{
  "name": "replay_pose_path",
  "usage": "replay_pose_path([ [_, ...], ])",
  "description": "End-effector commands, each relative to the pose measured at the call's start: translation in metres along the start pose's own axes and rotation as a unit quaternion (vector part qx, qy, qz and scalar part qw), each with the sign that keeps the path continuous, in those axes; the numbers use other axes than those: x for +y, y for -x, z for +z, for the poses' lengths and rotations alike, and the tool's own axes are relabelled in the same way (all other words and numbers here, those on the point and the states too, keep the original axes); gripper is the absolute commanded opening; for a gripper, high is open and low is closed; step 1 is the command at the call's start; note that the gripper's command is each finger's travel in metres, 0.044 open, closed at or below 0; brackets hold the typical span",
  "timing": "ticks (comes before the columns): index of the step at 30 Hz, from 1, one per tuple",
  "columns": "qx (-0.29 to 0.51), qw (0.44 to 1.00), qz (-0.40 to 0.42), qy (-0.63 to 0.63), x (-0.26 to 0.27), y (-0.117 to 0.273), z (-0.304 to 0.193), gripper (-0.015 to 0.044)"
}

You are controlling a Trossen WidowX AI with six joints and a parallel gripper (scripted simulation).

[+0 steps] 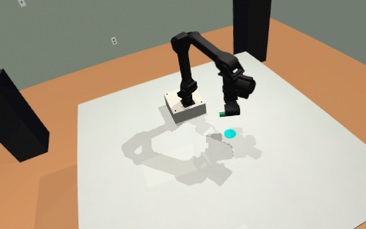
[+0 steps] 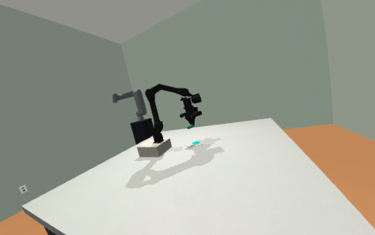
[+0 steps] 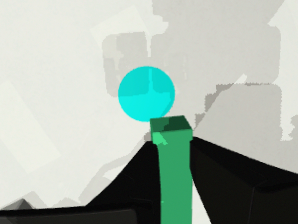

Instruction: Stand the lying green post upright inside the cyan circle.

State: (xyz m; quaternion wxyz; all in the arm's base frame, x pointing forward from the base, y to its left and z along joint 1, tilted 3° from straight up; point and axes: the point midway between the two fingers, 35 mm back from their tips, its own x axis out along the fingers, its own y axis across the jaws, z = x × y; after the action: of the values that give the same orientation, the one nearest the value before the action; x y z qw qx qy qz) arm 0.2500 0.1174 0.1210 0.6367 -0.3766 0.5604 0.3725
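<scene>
Top view: arm (image 1: 200,44) reaching from grey base (image 1: 184,106) out over white desk (image 1: 292,161), fingers (image 1: 231,109) pointing down and closed on green post (image 1: 222,114). Post held in the air, clear of the desk, one short end projecting sideways from the fingers toward the base. Cyan circle (image 1: 229,134) flat on the desk, near the post and nearer the camera in this view; blocky grey shadows of the arm spread beside and in front of it.

Exterior view: arm (image 2: 165,88) bent over the desk (image 2: 252,177), fingers (image 2: 192,118) hanging above the surface with the post (image 2: 190,127) at their tips, tilted rather than upright. Circle (image 2: 195,143) lower in the picture and slightly right of the post, with a clear gap of air between post and desk.

Wrist view: post (image 3: 174,189) clamped between the two dark fingers, running up the middle of the picture, its darker end face uppermost. Circle (image 3: 147,94) on the desk just beyond that end face, its lower edge meeting the tip of the post in the picture. Post not yet standing in the circle.
</scene>
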Motion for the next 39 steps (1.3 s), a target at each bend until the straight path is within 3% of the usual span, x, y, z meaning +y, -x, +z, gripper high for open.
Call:
replay_pose_path([
  [1,-0.012,1.000,0.005,-0.006,0.000,-0.005,0.002,0.0023],
  [39,-0.146,0.987,0.026,-0.068,-0.019,-0.033,0.019,0.0023],
])
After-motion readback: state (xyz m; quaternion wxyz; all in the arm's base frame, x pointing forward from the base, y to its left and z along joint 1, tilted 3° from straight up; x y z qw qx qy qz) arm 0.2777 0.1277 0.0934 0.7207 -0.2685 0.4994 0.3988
